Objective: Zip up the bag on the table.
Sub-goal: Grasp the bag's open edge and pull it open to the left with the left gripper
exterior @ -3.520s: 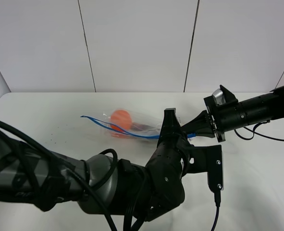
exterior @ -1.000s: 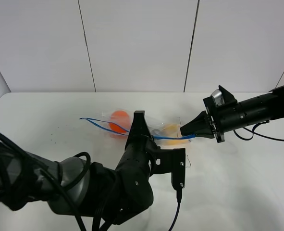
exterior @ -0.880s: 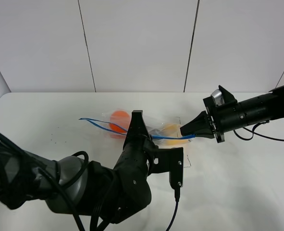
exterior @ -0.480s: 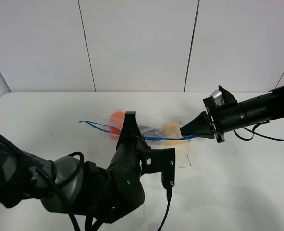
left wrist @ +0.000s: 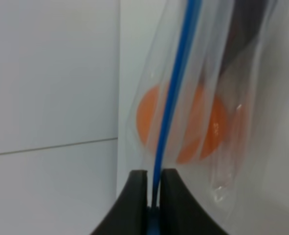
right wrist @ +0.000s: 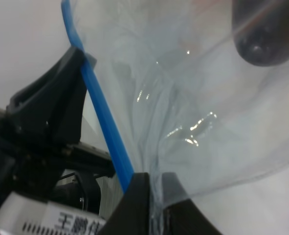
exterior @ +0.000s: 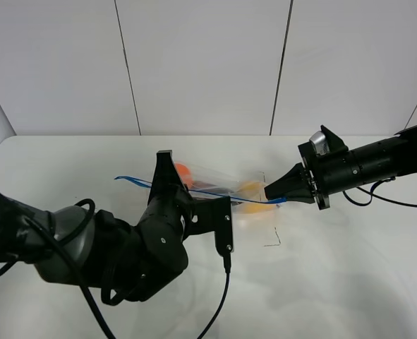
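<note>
The clear bag point(exterior: 222, 185) lies on the white table point(exterior: 356, 268), stretched between both grippers. Its blue zip strip point(exterior: 130, 181) runs along the near edge. My left gripper point(exterior: 164, 164) is shut on the strip near the bag's left end, in front of the orange point(exterior: 184, 170). In the left wrist view the left gripper point(left wrist: 153, 177) pinches the strip point(left wrist: 176, 88), with the orange point(left wrist: 205, 129) behind the plastic. My right gripper point(exterior: 270, 192) is shut on the bag's right corner, by the yellow pear point(exterior: 251, 188). The right wrist view shows the right gripper point(right wrist: 155, 182) clamping strip point(right wrist: 101, 120) and plastic, the dark eggplant point(right wrist: 266, 34) beyond.
The left arm's bulky black body point(exterior: 116, 247) and its cable point(exterior: 222, 296) cover the table's front left. The right arm point(exterior: 377, 164) reaches in from the right edge. White wall panels point(exterior: 201, 63) stand behind the table.
My left gripper has slid left along the blue strip, from near the bag's right end to near its left end. The right gripper has held the right corner still.
</note>
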Robot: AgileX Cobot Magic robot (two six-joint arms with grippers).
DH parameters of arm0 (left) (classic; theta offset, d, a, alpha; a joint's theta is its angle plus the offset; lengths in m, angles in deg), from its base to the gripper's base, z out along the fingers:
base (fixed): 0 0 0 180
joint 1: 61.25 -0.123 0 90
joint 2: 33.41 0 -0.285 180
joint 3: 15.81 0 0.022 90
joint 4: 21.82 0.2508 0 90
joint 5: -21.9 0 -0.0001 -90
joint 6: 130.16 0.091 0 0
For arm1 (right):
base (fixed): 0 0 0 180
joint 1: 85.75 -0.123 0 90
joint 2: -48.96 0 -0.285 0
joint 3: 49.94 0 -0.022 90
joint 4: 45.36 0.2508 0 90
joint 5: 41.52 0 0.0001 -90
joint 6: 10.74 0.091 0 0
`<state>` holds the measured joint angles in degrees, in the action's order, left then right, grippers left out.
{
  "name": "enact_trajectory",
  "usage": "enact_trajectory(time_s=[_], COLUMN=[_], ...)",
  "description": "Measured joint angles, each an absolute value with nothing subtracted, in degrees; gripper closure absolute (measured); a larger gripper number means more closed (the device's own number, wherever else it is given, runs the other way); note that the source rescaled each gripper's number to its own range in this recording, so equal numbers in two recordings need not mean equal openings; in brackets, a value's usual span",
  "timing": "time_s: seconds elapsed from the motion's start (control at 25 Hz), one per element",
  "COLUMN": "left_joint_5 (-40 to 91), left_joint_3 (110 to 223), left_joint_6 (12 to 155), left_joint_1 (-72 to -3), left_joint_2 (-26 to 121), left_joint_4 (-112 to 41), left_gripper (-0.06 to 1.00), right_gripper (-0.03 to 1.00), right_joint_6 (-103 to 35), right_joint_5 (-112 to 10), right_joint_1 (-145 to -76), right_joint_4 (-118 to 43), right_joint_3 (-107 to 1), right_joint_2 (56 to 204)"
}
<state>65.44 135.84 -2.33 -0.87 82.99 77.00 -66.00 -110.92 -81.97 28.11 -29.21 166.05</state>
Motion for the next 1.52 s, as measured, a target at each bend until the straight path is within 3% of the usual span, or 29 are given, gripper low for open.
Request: enact_trajectory(time_s=[0.48,1.52], left_joint_5=[65.49,65.9], left_joint_3=[129.77,128.51], left_joint_6=[-2.63,-4.21], left_joint_1=[-6.8,-10.98], left_joint_2=[82.73,82.73], left_joint_4=[77.77,79.59], left_gripper=[0.94,0.94], right_gripper=[0.97,0.97], right_joint_6=[-66.0,-66.0], right_joint_5=[-110.92,-110.92], right_joint_1=[-82.2,-82.2], right_joint_4=[28.12,28.02], right_joint_3=[-29.21,-29.21], right_joint_2=[166.05,166.05])
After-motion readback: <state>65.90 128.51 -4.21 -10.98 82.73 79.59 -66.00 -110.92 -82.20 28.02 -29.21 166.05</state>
